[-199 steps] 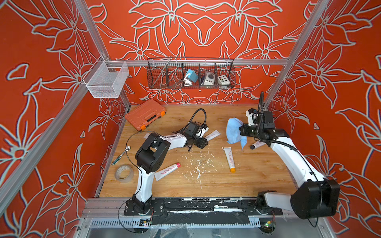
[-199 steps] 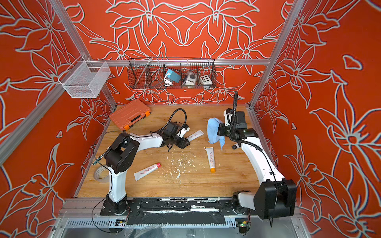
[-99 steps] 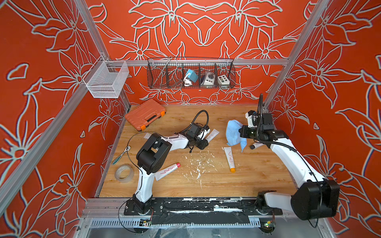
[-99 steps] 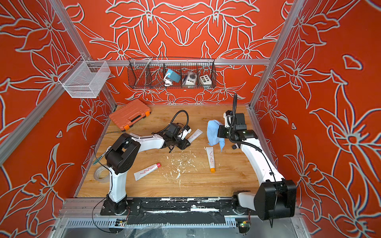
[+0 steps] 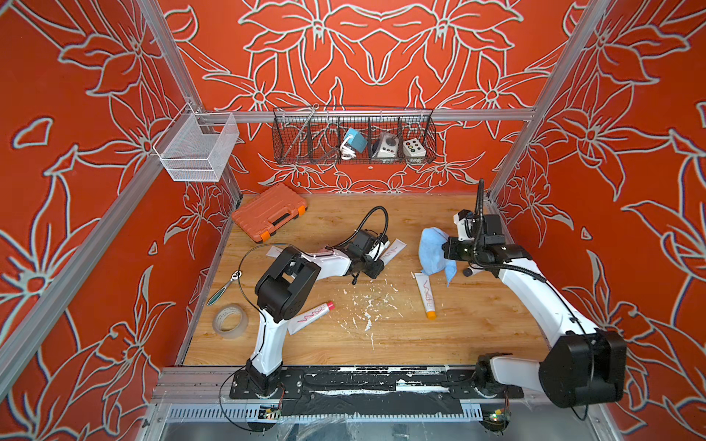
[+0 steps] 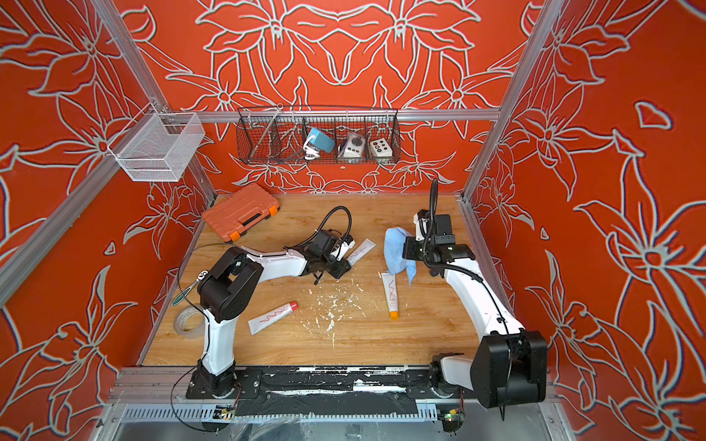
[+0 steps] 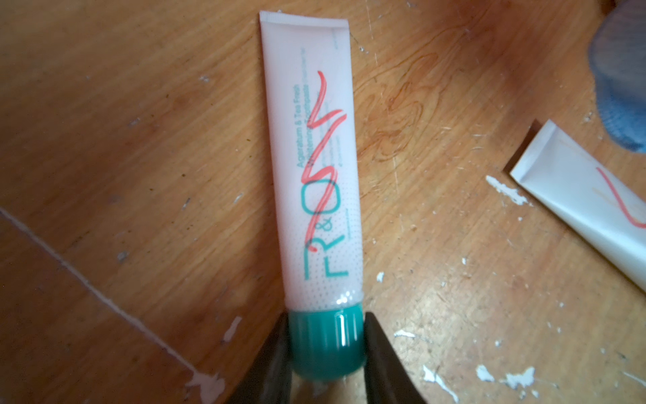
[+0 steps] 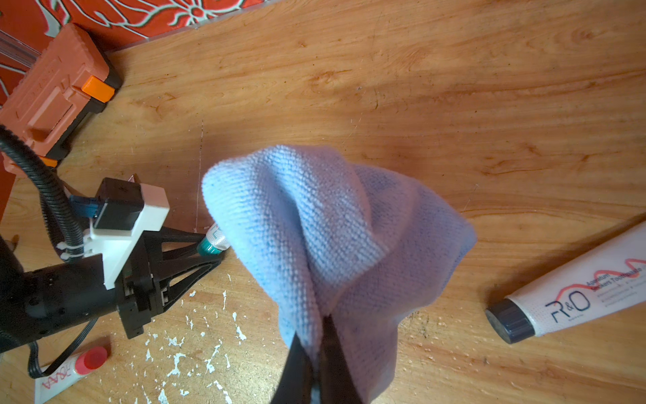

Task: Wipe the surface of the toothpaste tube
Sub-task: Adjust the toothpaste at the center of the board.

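Note:
A white toothpaste tube (image 7: 314, 175) with a green cap (image 7: 327, 344) and a red squiggle lies flat on the wooden table, seen in both top views (image 5: 393, 250) (image 6: 361, 250). My left gripper (image 7: 327, 325) is part open around the tube's cap, one finger on each side, not yet gripping it. In the right wrist view the green cap (image 8: 209, 246) shows between those fingers. My right gripper (image 8: 316, 328) is shut on a blue cloth (image 8: 332, 227), which hangs just right of the tube (image 5: 431, 250) without touching it.
Three more tubes lie about: orange-capped (image 5: 426, 294), red-capped (image 5: 309, 317) and black-capped (image 8: 576, 293). An orange tool case (image 5: 269, 212) sits back left, with a tape roll (image 5: 230, 320) and a ratchet (image 5: 223, 288) at the left edge. White flecks (image 5: 366, 305) dot the middle.
My left gripper has reached a little farther toward the tube and its fingers have narrowed around the green cap. The right arm and the cloth have moved down a little, toward the front.

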Robot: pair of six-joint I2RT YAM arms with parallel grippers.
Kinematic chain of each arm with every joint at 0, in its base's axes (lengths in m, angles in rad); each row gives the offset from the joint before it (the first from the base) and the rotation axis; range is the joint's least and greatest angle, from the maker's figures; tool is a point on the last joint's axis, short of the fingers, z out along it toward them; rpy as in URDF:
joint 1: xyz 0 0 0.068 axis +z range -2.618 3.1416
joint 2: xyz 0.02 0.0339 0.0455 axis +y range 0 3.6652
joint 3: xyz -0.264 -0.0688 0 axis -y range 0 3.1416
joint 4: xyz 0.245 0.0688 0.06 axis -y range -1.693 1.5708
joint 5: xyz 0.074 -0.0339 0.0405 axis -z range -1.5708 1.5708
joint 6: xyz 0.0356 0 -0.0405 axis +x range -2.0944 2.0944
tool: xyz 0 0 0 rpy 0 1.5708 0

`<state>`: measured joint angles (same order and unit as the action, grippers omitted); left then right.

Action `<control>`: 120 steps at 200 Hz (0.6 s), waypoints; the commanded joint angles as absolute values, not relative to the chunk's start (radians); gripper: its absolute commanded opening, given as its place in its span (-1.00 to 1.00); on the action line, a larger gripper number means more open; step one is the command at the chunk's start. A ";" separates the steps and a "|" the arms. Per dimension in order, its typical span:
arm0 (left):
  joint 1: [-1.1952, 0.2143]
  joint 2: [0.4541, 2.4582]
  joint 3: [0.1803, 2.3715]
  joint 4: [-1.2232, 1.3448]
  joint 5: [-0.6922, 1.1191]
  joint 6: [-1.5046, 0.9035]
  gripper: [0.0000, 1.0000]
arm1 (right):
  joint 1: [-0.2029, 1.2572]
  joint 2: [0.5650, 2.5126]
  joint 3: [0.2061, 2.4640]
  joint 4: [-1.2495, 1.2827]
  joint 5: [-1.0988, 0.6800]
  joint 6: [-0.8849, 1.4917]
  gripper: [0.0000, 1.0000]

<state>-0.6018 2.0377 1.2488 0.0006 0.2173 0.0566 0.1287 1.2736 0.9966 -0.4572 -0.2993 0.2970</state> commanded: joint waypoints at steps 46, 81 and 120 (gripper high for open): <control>-0.611 2.067 1.278 -0.004 0.218 0.087 -0.20 | 0.124 1.291 0.971 -0.381 -0.369 0.278 -1.00; -0.611 2.083 1.294 -0.011 0.206 0.084 -0.22 | 0.124 1.293 0.968 -0.374 -0.380 0.276 -1.00; -0.611 2.070 1.280 -0.003 0.205 0.087 -0.47 | 0.126 1.309 0.972 -0.366 -0.391 0.287 -1.00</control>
